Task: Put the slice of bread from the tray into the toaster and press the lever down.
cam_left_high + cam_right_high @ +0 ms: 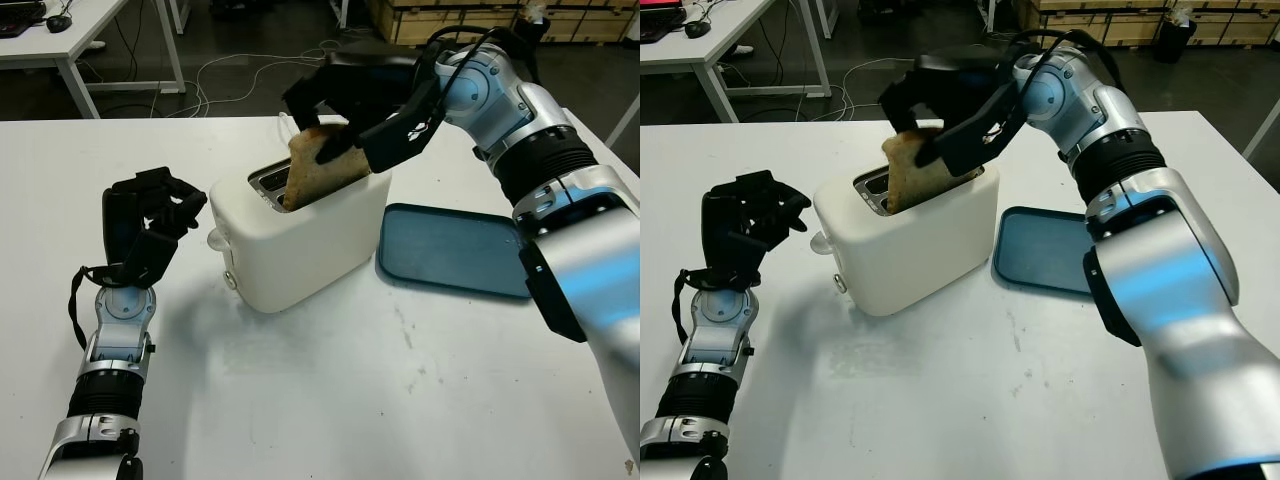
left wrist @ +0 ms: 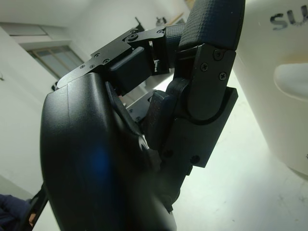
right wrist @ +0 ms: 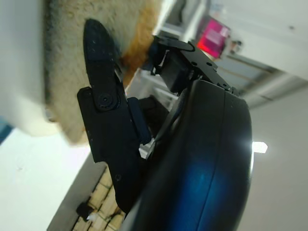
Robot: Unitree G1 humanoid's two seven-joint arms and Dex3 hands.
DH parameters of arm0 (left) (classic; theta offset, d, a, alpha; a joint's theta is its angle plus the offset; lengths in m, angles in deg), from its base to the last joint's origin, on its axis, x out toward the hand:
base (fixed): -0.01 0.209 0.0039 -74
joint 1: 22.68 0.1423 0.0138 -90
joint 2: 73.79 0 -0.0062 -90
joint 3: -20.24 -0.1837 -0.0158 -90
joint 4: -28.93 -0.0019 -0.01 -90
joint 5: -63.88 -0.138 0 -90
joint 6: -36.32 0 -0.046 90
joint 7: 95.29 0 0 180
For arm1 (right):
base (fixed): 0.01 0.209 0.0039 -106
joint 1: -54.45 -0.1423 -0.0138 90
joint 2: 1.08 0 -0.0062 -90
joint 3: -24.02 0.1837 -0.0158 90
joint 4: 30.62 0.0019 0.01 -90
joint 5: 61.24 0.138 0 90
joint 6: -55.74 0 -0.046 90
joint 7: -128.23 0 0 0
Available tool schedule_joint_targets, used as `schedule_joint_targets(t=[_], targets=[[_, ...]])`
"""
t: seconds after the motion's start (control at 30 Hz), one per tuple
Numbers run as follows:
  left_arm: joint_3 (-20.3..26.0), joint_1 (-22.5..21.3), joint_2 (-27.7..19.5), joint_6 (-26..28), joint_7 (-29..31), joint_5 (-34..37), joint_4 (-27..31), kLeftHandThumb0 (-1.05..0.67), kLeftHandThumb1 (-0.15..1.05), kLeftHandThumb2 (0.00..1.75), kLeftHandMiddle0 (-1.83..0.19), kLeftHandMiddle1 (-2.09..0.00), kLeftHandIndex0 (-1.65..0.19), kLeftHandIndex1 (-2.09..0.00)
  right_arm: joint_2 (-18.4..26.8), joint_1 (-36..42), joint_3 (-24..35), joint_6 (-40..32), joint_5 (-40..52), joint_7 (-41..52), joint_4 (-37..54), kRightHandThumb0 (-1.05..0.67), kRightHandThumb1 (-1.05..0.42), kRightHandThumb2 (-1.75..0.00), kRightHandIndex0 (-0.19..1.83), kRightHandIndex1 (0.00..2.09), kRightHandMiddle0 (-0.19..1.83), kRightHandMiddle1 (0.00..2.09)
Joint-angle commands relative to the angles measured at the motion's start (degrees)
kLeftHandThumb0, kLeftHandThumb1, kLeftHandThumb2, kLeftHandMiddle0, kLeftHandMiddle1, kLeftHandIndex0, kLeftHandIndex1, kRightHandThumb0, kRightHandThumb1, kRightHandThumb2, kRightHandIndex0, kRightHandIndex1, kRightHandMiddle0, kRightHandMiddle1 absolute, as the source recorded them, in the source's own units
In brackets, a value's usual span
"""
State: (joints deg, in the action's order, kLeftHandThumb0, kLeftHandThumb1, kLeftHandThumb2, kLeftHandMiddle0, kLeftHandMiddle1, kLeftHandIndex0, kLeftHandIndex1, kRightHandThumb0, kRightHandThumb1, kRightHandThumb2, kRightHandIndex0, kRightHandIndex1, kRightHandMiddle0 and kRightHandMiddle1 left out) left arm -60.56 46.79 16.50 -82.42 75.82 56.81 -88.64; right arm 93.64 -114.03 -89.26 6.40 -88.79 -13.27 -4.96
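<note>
Bread (image 1: 318,165) half in toaster (image 1: 300,240), right hand (image 1: 350,110) gripping.

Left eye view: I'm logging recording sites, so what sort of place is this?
Probably a lab or workshop: white work tables, loose cables on the dark floor, wooden crates behind.

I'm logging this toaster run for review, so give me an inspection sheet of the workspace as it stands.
Surface: white table, faint scuff marks.
Job's things: bread slice partly lowered into the slot of the white toaster; blue tray beside the toaster holds nothing; lever knob on the toaster's end.
Clutter: nothing seen.
Hands: right hand grips the bread above the toaster; left hand curled, holding nothing, beside the lever end.
Cables: cables on the floor beyond the table.
Surroundings: white desk, wooden crates.
</note>
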Motion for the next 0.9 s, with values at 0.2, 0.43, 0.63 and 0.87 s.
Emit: schedule_joint_targets(t=[0.2,0.43,0.63,0.87], targets=[[-0.02,0.01,0.08,0.54,-0.43,-0.2,0.55,-1.05,0.92,0.19,-1.29,-1.11,-1.21,-0.91,1.78,-0.13,1.16,-0.84,0.77,-0.23,0.93,-0.96,-0.92,-0.05,0.05,0.88,0.47,0.11],[-0.13,0.07,-0.07,0.58,-0.81,-0.7,0.6,-1.05,0.92,0.2,-1.29,-1.11,-1.2,-0.93,3.37,-0.32,3.65,-1.73,1.93,-1.36,0.95,-0.98,-0.92,-0.02,0.02,0.91,0.43,0.07],[0.28,0.02,-0.29,0.22,-0.24,0.21,0.52,-1.05,0.92,0.18,-1.28,-1.11,-1.19,-0.92,6.02,4.99,10.7,0.17,4.97,-15.41,3.89,-0.78,-0.91,-0.04,0.24,0.9,0.58,0.1],[0.86,-0.55,-1.89,0.58,0.02,-0.36,0.31,-1.05,0.92,0.21,-1.26,-1.15,-1.18,-0.94,13.36,21.57,10.89,5.53,-5.82,-49.32,9.78,-0.54,-0.92,-0.17,0.68,0.83,0.89,0.17]])
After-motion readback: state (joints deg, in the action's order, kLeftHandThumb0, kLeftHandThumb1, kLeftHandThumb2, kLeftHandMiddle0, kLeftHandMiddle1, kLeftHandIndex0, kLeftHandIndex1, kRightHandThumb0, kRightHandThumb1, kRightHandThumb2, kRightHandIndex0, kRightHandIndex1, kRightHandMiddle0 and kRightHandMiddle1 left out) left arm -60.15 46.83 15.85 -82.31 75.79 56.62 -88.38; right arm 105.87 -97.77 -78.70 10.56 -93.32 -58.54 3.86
